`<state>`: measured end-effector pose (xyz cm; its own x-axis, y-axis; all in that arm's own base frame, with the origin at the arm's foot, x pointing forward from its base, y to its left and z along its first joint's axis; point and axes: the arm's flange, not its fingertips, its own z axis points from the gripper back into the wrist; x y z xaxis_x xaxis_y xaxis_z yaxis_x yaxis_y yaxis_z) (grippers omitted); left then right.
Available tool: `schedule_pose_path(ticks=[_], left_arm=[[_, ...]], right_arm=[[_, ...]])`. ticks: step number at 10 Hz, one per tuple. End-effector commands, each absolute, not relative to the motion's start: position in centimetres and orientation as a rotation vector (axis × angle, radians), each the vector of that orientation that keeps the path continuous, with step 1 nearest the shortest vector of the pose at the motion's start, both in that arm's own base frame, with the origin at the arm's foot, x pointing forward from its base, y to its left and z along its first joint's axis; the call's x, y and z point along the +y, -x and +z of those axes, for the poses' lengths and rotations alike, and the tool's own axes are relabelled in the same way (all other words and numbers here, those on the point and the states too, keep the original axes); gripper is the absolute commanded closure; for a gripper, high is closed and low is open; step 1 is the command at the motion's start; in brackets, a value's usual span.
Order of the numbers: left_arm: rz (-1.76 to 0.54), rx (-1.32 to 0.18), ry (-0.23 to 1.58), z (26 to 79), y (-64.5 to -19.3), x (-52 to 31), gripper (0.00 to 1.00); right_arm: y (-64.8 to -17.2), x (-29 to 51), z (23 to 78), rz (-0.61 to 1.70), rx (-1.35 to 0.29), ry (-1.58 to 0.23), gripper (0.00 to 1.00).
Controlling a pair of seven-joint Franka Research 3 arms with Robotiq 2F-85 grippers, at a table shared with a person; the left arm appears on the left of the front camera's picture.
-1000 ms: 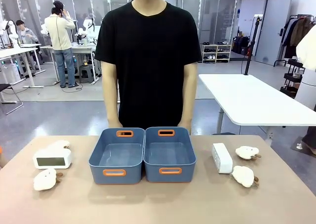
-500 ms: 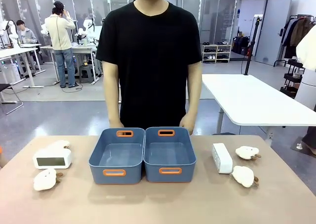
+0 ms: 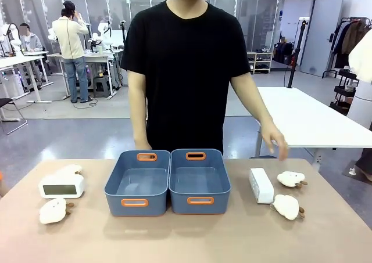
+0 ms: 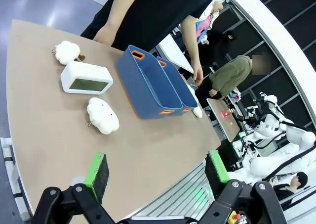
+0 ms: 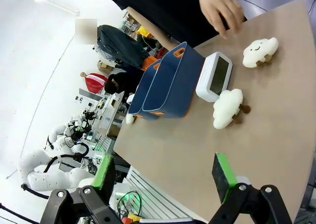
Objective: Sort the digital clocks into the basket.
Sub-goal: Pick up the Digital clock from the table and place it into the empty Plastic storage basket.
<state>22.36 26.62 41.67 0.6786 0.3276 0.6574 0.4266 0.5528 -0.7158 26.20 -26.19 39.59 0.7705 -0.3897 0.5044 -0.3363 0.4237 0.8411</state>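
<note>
Front view: the left basket point(image 3: 119, 202) and the right basket point(image 3: 220, 200) sit touching at mid-table. Both clocks lie outside them on the table point(image 3: 186, 240). The left clock point(image 3: 61, 187) faces the robot, wedged between a plush toy point(image 3: 71, 170) behind it and another point(image 3: 53, 211) in front. The right clock point(image 3: 261, 185) stands side-on near the right basket, with two plush toys point(image 3: 290, 179) point(image 3: 287, 206) just beyond it. The person's hand point(image 3: 275, 140) hangs above that clock. The left gripper point(image 4: 158, 168) and right gripper point(image 5: 164, 174) hover with jaws spread wide, grasping nothing. Half a second ago that hand was at the right basket's far rim; everything on the table is unmoved.
</note>
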Motion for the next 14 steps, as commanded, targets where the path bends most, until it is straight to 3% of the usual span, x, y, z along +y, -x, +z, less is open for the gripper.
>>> schedule_pose_path(ticks=[1, 14], left_arm=[[-0.085, -0.880, 1.029, 41.73, -22.35, 26.70, 0.00], [-0.069, -0.861, 1.019, 41.68, -22.37, 26.58, 0.00]], right_arm=[[-26.10, -26.26, 39.52, -0.028, -0.734, -1.168, 0.00], [-26.10, -26.26, 39.52, -0.028, -0.734, -1.168, 0.00]])
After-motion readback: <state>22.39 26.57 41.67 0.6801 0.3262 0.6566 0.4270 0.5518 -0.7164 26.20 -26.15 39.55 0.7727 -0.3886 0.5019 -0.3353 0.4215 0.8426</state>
